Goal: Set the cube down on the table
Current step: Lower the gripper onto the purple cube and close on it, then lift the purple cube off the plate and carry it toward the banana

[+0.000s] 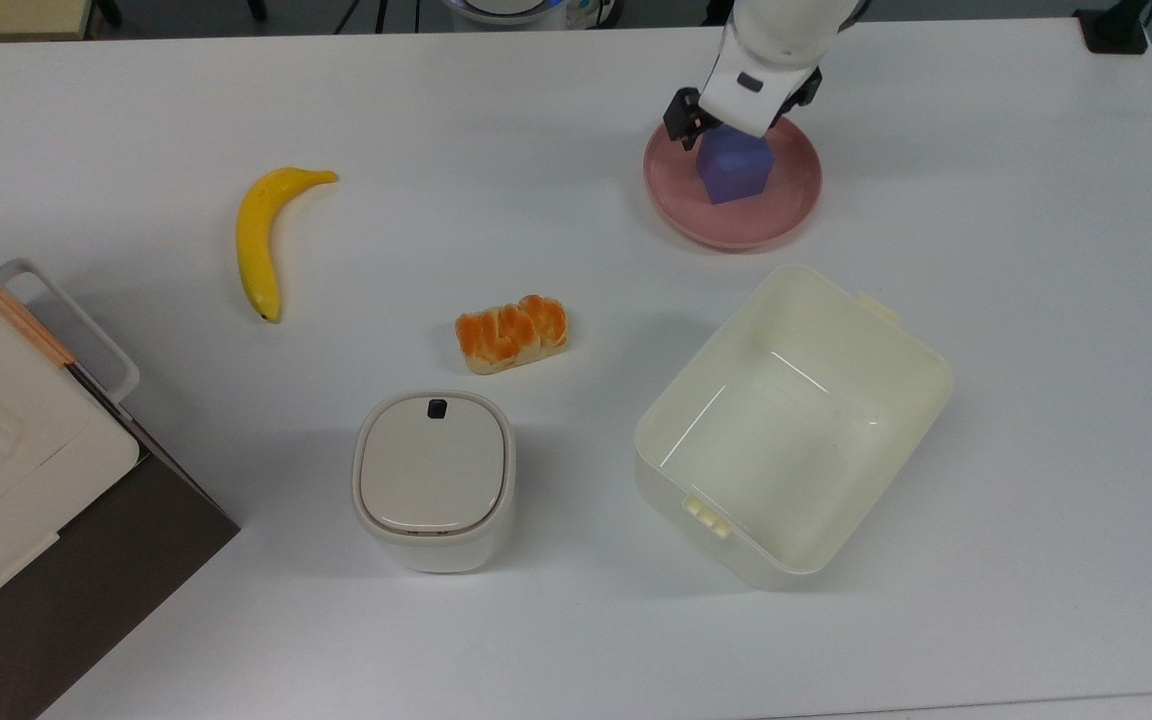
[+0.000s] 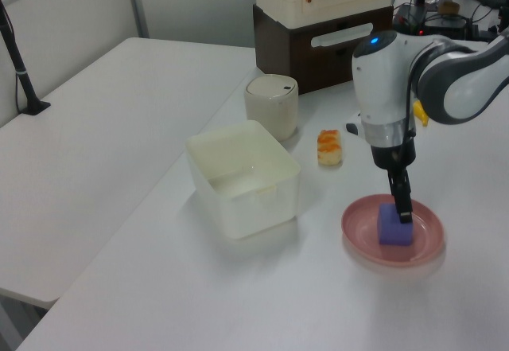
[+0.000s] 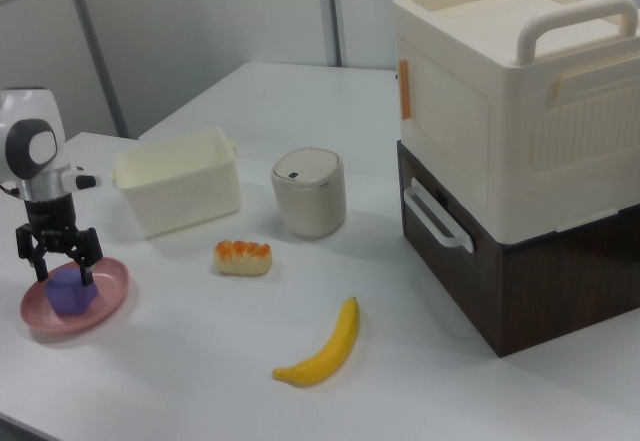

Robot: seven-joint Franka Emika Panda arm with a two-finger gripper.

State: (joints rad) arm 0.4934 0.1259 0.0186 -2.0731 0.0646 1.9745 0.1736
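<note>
Worktop (image 1: 556, 120): white, flat, with ample bare surface around the work area. A cream tub (image 1: 796, 425) stands close to the plate on the top view's lower side; a lidded pot (image 1: 434, 480), an orange pastry (image 1: 512, 335) and a banana (image 1: 261, 238) lie well apart toward the top view's left.

Plate (image 1: 786, 205): pink, round, shallow-rimmed, resting on the worktop.

Cube (image 1: 736, 172): purple-blue, sitting on the plate, not yet lifted.

Claw (image 3: 60, 257): lowered over the cube, fingers (image 3: 88, 260) spread apart and straddling it, one on each side in the right view. No grip is made.

Risks, as judged:
- If the fingers close off-centre or on a corner, the cube may twist or squirt out and tumble off the plate.
- A fingertip pressing the plate rim could tip or drag the light plate.
- A shallow hold may drop the cube during the lift.
- Release too near the tub risks the cube striking its wall or landing inside.
</note>
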